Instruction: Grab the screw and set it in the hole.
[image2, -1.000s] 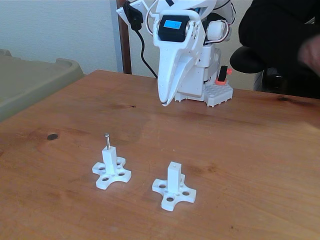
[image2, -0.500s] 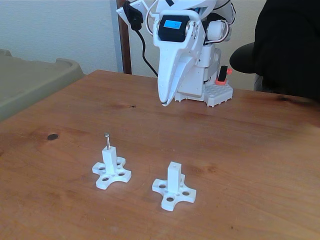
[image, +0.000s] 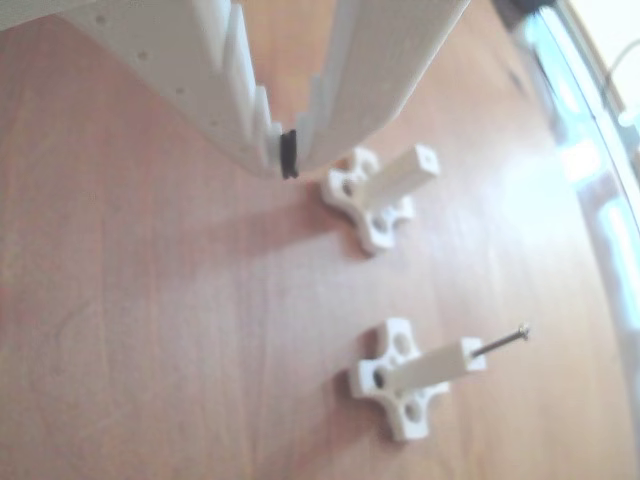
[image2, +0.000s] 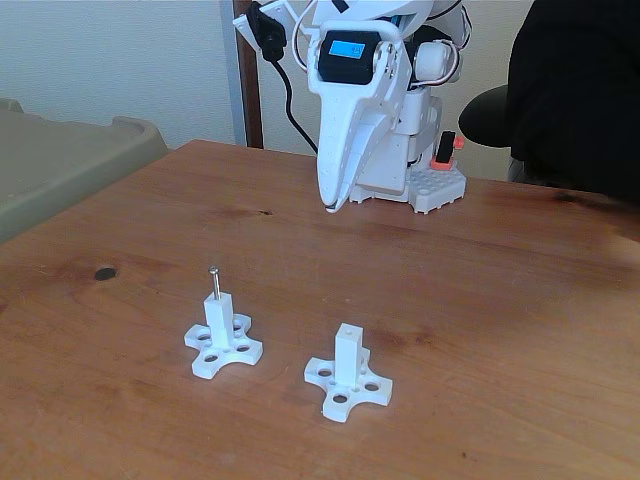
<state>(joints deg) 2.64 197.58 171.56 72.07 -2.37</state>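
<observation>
The thin dark screw (image2: 214, 283) stands upright in the top of the left white post (image2: 219, 318) in the fixed view; in the other view the screw (image: 500, 343) pokes out of the lower post (image: 432, 367). The right post (image2: 348, 352) shows a small empty hole (image2: 347, 328) in its end face, which in the other view is the hole (image: 428, 156) of the upper post. My white gripper (image2: 330, 207) hangs shut low over the table behind both posts, holding nothing. In the other view the gripper (image: 288, 160) has its tips closed together, left of the upper post.
Both posts stand on cross-shaped white bases (image2: 222, 352) with round holes. A grey-green tub (image2: 60, 160) sits past the table's left edge. The arm's base (image2: 420, 180) is at the back, with a person in dark clothing (image2: 575, 90) at the right.
The person at the back right has drawn a hand out of view. The gripper, the posts and the screw stay almost where they were.
</observation>
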